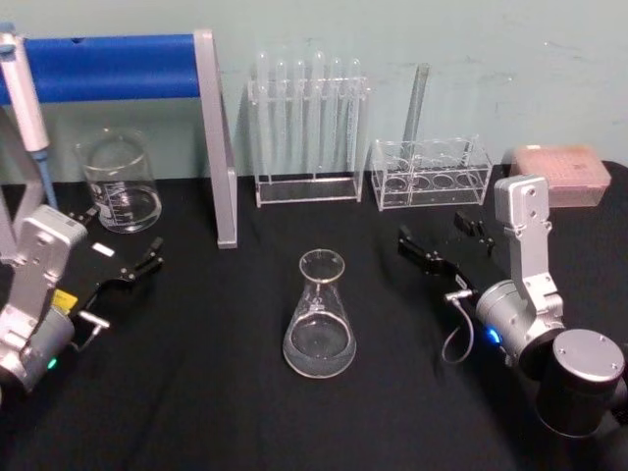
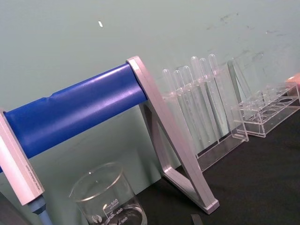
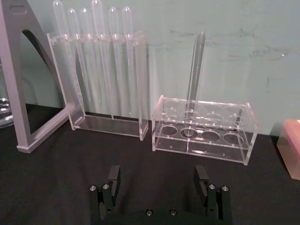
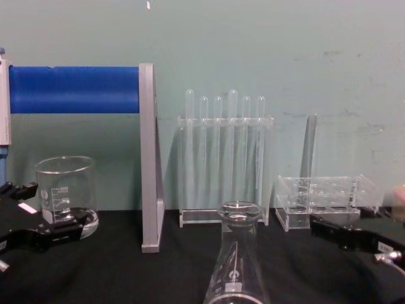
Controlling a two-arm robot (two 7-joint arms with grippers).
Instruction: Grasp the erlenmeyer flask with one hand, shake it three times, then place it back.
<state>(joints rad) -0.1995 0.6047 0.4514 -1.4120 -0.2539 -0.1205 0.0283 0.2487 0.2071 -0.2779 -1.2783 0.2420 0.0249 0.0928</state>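
Note:
The erlenmeyer flask (image 1: 320, 319) stands upright on the black table (image 1: 216, 392) at the centre, with a little clear liquid in its wide base. In the chest view its neck and rim (image 4: 239, 253) rise at the bottom centre. To the flask's right, my right gripper (image 1: 446, 238) is raised above the table with its fingers spread and nothing between them. The right wrist view shows that gripper (image 3: 157, 177) open, facing the racks. My left gripper (image 1: 118, 240) lies open at the left, near the beaker and apart from the flask, and also appears in the chest view (image 4: 44, 212).
A graduated glass beaker (image 1: 120, 183) stands at the back left. A grey stand with a blue bar (image 1: 218, 147) rises beside it. Behind the flask are a clear rack of tubes (image 1: 309, 128) and a low rack (image 1: 432, 175) with one tube. A pink box (image 1: 559, 175) sits far right.

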